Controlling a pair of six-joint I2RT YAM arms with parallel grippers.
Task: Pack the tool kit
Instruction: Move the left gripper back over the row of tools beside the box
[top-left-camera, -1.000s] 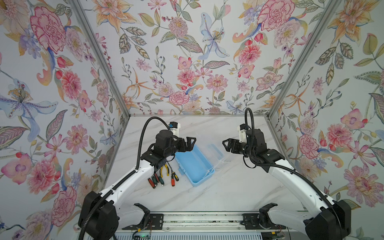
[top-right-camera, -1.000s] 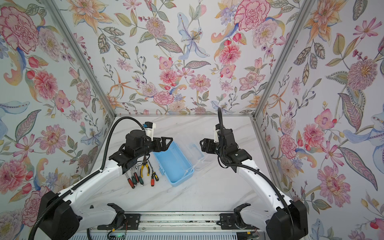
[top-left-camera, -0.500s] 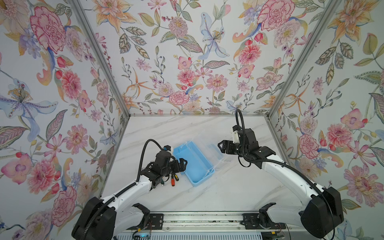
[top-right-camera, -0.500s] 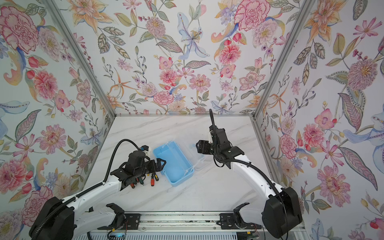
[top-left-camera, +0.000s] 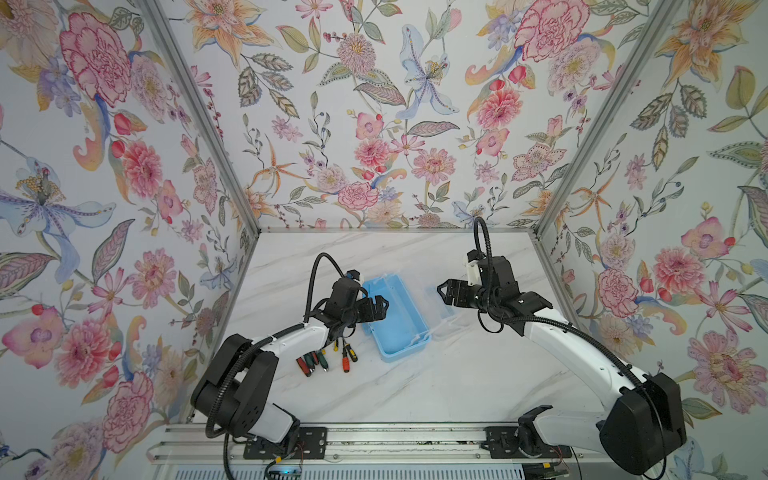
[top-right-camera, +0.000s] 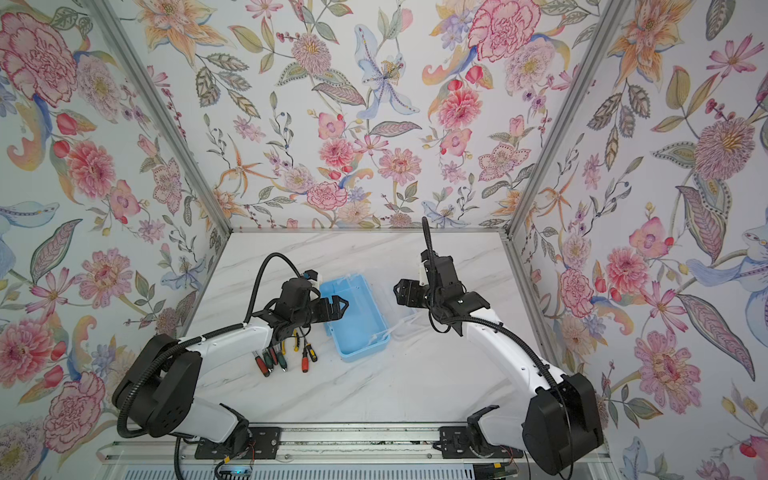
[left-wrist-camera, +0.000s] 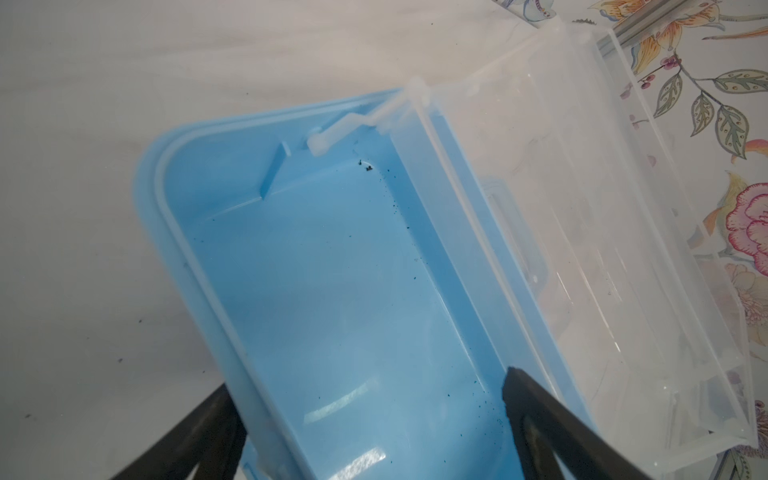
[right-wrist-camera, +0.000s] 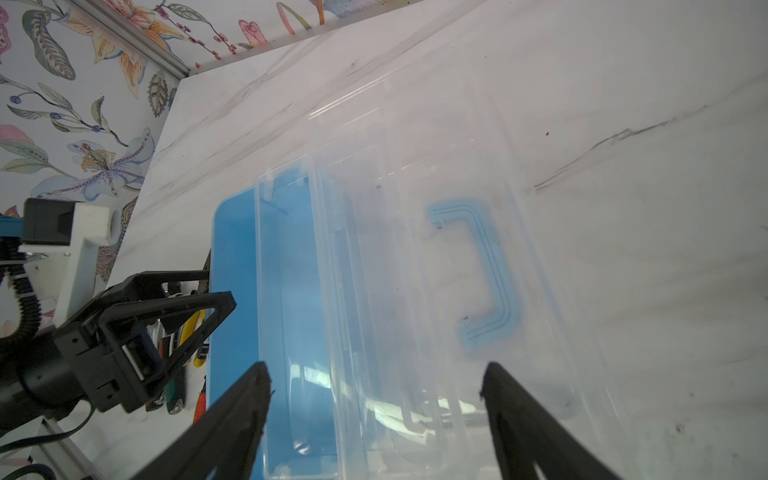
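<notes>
A white marbled tabletop (top-left-camera: 415, 386) sits between floral-papered walls (top-left-camera: 374, 124), and on it the tool kit (top-left-camera: 395, 322) lies open. Its light-blue tray (left-wrist-camera: 332, 291) is bare and its clear lid (top-left-camera: 442, 305) is folded out flat beneath the right jaws, with the blue handle (right-wrist-camera: 494, 278) showing through it. Packing looks barely begun: the screwdrivers (top-left-camera: 345, 362) and yellow-handled pliers (right-wrist-camera: 192, 323) lie loose on the tabletop just outside the tray. The left jaws are spread wide and empty above one end of the tray, one tip outside its wall and the other over the hinge side; the tools lie behind and below them, under that wrist. The right jaws are also parted and empty. Next, I judge, the left jaws must draw back over the tools, drop, and close on a single handle without dragging its neighbours
</notes>
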